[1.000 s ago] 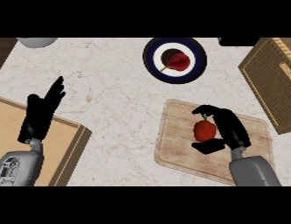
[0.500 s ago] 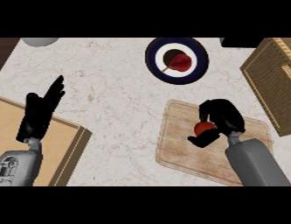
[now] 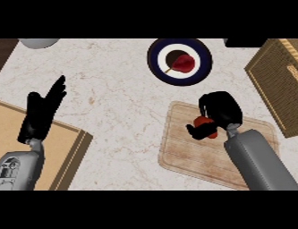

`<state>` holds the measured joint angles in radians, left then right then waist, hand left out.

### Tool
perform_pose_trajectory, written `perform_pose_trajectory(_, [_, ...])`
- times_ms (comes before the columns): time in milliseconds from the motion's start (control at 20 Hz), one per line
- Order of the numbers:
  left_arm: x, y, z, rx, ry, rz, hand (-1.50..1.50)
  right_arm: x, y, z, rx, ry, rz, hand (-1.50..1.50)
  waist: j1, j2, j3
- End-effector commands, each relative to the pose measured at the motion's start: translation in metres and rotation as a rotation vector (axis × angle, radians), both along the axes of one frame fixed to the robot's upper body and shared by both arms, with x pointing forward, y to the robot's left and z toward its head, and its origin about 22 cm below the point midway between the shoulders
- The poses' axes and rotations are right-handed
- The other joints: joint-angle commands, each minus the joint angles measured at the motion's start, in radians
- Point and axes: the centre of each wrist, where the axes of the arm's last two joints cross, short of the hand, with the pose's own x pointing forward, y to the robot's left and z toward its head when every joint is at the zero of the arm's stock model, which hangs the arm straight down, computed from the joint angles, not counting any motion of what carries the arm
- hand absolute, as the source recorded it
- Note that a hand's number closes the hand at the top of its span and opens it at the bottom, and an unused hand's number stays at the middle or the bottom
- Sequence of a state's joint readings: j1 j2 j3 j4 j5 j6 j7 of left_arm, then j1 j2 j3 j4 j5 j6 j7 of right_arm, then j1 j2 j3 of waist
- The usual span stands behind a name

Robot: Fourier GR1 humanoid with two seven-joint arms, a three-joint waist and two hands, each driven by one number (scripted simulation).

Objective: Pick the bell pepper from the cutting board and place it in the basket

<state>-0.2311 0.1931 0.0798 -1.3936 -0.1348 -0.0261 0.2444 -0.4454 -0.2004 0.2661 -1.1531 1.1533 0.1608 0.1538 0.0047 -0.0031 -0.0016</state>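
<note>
A red bell pepper (image 3: 202, 122) shows over the wooden cutting board (image 3: 191, 152) at centre right. My right hand (image 3: 220, 108) is curled over it, with the thumb below the pepper, and hides most of it. The woven basket (image 3: 288, 80) stands at the right edge, apart from the hand. My left hand (image 3: 43, 110) rests open at the left, fingers pointing up, holding nothing.
A blue and white plate (image 3: 159, 49) with a red item on it lies at the top centre. A tan wooden box (image 3: 6, 129) fills the lower left corner. A grey bowl (image 3: 39, 42) peeks in at the top left. Dark wood borders the counter's far left.
My right hand has closed round the pepper and shifted up and toward the upper part of the board with it. The left hand has not moved.
</note>
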Motion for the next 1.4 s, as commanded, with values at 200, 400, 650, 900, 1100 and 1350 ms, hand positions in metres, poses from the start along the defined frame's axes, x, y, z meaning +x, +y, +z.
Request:
perform_pose_trajectory(200, [0.002,0.012,-0.005,0.003,0.009,0.021,0.0,-0.005,0.022,0.058,0.403,-0.062,-0.041,1.5,-0.022,-0.001,0.001])
perform_pose_trajectory(400, [-0.003,0.014,-0.006,-0.001,0.025,0.044,0.0,-0.017,0.014,0.106,0.65,-0.162,-0.044,1.5,-0.039,-0.009,0.001])
perform_pose_trajectory(650, [-0.005,0.007,0.003,-0.001,0.008,0.024,0.0,-0.036,0.006,0.191,0.773,-0.311,-0.098,1.5,-0.025,-0.01,0.001])
perform_pose_trajectory(900, [0.0,-0.001,-0.01,-0.027,0.024,0.028,0.0,-0.062,-0.019,0.255,0.762,-0.389,-0.133,1.5,-0.025,-0.004,0.001])
perform_pose_trajectory(1100, [-0.016,0.003,-0.009,0.007,0.013,0.01,0.0,-0.052,-0.026,0.3,0.79,-0.394,-0.185,1.5,-0.007,-0.001,0.001])
perform_pose_trajectory(1350, [-0.007,0.005,-0.003,0.008,0.006,-0.012,0.0,-0.018,-0.055,0.328,0.739,-0.446,-0.275,1.5,0.002,0.004,0.001])
